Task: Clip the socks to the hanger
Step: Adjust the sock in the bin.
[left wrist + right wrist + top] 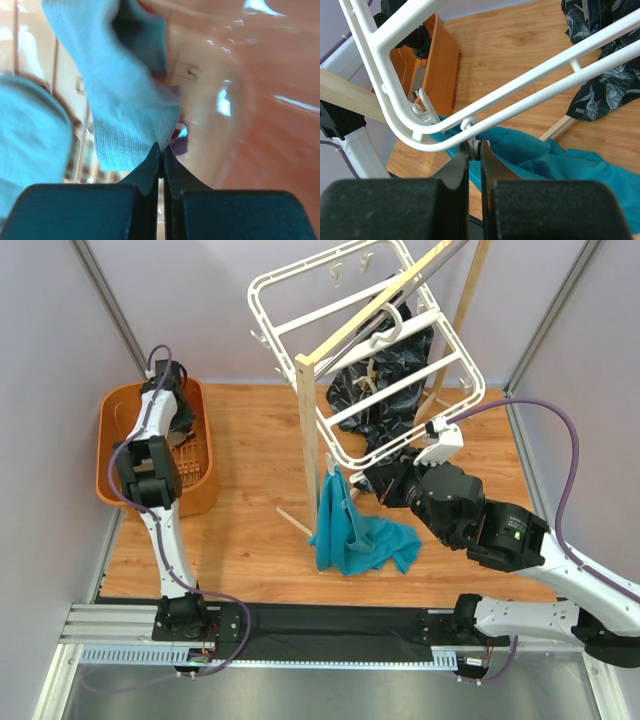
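So, quick count from my end: two arms, both with jaws closed. The left gripper [160, 152] is down inside the one orange basket [120, 420], tips pinched together on the edge of a sock [125, 115], where the ribbed fabric bunches to a point right at the tips and a bit of maroon cuff shows just beside them. A second sock [30, 145] lies at the left of that wrist view, so that's two socks, both in the basket.

The right gripper [475, 150] is clamped on a small white clip [475, 145] hanging under the corner rail of the one white hanger [535, 77]. I count one other clip [422, 107] close by on the same rail. The hanger sits tilted on the wooden rack [308, 430], with one teal cloth [350, 535] hanging below it and one black patterned garment [605, 90] behind its bars.
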Robot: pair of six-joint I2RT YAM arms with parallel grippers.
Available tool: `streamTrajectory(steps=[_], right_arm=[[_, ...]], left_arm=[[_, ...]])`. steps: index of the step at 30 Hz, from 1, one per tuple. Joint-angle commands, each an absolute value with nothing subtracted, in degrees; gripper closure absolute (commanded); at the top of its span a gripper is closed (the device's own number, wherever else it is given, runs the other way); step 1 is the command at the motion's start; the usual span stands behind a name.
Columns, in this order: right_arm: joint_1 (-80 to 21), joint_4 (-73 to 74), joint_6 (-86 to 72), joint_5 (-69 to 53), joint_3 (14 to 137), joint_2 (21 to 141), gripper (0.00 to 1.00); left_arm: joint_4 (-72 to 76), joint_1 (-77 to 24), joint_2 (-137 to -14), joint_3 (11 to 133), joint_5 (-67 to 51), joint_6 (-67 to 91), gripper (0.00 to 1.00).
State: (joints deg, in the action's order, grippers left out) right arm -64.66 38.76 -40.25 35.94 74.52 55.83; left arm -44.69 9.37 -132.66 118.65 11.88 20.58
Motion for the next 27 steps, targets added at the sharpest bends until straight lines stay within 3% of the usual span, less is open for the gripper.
streamTrajectory(steps=[1, 5, 8, 14, 18, 25, 27], right_arm=[[-64.2, 41.5, -39.9, 35.1, 74.7, 56.5, 1.0], [-64.2, 41.3, -40.0, 34.9, 74.6, 56.5, 1.0], [-64.2, 41.4, -39.9, 34.5, 74.9, 56.8, 1.0], [-64.2, 41.7, -39.9, 34.2, 75.5, 57.2, 1.0], [-64.2, 41.7, -39.8, 33.8, 75.9, 57.7, 1.0], [-64.2, 41.5, -40.0, 34.1, 75.6, 57.7, 1.0], [-64.2, 41.6, -39.8, 34.2, 75.8, 57.8, 1.0]], left_arm=[[-42.3, 11.4, -121.0, 113.9, 4.2, 29.6, 1.0], [-30.1, 15.7, -111.4, 101.3, -6.0, 40.9, 1.0], [-25.8, 18.7, -106.5, 93.5, -7.2, 46.0, 1.0], [-29.7, 22.1, -107.6, 86.8, -8.8, 55.6, 1.0], [-31.6, 22.3, -108.5, 83.2, -6.9, 57.5, 0.95], [-33.2, 23.7, -108.8, 80.2, -5.4, 55.3, 0.95], [-33.8, 23.7, -107.9, 79.7, -3.6, 53.5, 0.85]])
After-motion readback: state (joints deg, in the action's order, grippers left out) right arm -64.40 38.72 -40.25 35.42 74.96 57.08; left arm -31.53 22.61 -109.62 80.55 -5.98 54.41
